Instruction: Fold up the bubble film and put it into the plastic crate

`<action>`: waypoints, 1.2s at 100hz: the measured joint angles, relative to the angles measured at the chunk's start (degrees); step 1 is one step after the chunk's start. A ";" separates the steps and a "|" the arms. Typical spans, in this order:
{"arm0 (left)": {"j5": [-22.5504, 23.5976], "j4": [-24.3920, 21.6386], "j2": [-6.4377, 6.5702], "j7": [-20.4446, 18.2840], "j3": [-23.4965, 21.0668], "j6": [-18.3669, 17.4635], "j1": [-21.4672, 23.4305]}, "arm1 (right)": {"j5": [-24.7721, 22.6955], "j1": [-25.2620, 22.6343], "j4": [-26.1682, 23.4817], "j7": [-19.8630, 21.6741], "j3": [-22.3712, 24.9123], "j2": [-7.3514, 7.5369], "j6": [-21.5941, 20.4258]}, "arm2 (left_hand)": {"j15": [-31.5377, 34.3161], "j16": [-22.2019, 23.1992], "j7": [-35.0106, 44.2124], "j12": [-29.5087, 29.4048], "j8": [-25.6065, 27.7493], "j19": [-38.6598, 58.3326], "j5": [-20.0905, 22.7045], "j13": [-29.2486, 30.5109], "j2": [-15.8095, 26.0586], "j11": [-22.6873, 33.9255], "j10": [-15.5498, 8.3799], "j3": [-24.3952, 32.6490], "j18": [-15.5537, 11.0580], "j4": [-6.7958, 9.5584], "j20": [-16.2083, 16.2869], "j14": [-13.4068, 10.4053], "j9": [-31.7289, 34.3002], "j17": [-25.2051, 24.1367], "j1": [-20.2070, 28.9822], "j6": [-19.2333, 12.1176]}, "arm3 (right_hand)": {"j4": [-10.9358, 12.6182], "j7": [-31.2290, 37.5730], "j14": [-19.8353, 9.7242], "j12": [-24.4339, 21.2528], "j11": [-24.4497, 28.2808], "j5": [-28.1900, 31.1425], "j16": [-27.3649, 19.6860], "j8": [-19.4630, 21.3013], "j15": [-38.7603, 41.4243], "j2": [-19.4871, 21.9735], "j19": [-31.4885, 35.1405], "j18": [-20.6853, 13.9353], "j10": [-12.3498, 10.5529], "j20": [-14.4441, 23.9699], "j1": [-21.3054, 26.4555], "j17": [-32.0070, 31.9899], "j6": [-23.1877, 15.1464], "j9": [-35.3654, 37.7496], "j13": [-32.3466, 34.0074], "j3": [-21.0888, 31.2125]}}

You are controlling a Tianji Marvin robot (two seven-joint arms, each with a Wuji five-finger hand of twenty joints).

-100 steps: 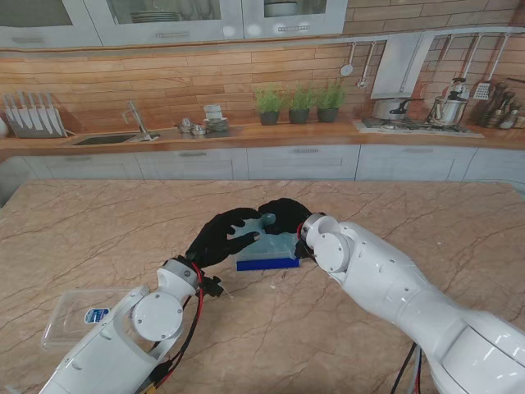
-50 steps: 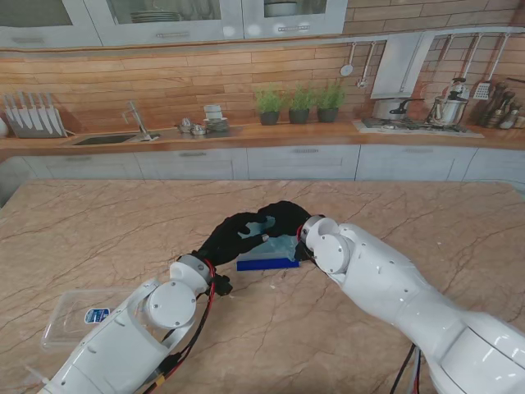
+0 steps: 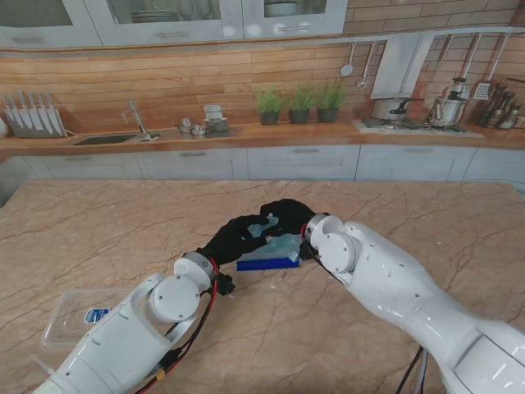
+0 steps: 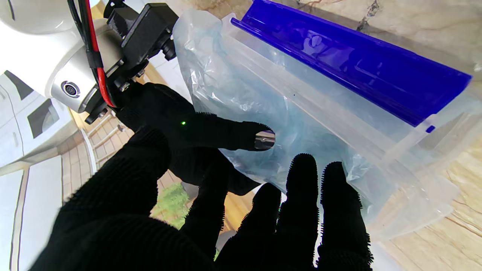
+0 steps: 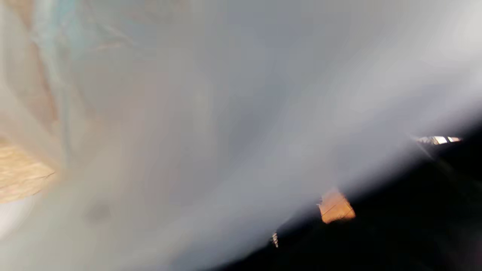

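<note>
Bubble film (image 3: 277, 243) is bunched over the blue-rimmed plastic crate (image 3: 267, 263) mid-table, pinched by the right hand (image 3: 285, 217) at its far side. Left hand (image 3: 236, 237) is pressed flat against the film, fingers (image 4: 305, 188) spread, nothing gripped. A clear lid (image 3: 78, 315) lies near left.

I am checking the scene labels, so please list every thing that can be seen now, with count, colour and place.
bubble film: one, clear bluish, middle of the table, between both hands
crate: one, clear with a blue rim, under the film
lid: one, clear with a blue label, near left part of the table
table: one, beige marble
herb pots: three, green, on the far counter
knives: a row, grey, far left wall
sink: one, with tap, far counter
pots: two, metal, on the far right stove
left hand: one, black glove, at the film
right hand: one, black glove, fingers on the film
</note>
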 measured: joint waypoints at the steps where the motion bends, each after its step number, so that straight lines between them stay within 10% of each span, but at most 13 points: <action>1: -0.01 0.00 0.00 -0.04 0.00 0.04 -0.01 | -0.02 -0.05 -0.10 0.02 0.08 0.04 0.06 | 0.00 0.00 0.00 0.00 0.00 0.00 0.00 0.00 0.00 0.00 0.00 0.00 -0.01 0.00 0.00 0.00 0.00 0.00 0.00 0.00 | 0.00 -0.28 0.00 0.00 -0.13 0.07 0.00 0.11 -0.42 0.00 -0.17 0.00 0.01 0.00 0.01 -0.24 0.01 -0.37 -0.16 0.13; 77: -2.70 1.65 -0.55 -0.90 0.96 3.06 -1.65 | -9.91 -8.32 -12.26 -4.74 11.79 3.70 2.68 | -0.59 0.12 0.00 1.34 -0.23 -0.13 0.00 -0.01 2.43 1.34 -0.32 -3.98 -0.70 0.00 0.57 0.26 5.68 -0.94 1.45 0.00 | 2.52 -9.25 -0.81 -0.67 -5.21 -3.52 -5.16 7.79 -12.67 1.84 -19.83 -0.73 0.06 -3.70 -3.55 -8.89 1.40 -11.38 -14.79 -0.57; 120: -6.91 3.14 -1.51 -1.11 1.33 5.38 -2.90 | -15.77 -16.23 -23.53 -4.00 20.07 6.28 -1.15 | -1.98 -1.77 0.00 2.73 -0.76 -2.08 -0.30 -1.51 6.10 1.38 -0.78 -9.97 -2.29 0.01 -1.36 0.26 5.68 -2.63 3.57 0.53 | 1.81 4.39 -0.16 -1.31 -2.67 4.30 -5.86 -1.85 -7.84 1.85 -9.99 -1.48 -0.61 -5.82 4.44 1.82 1.42 0.80 -3.97 2.47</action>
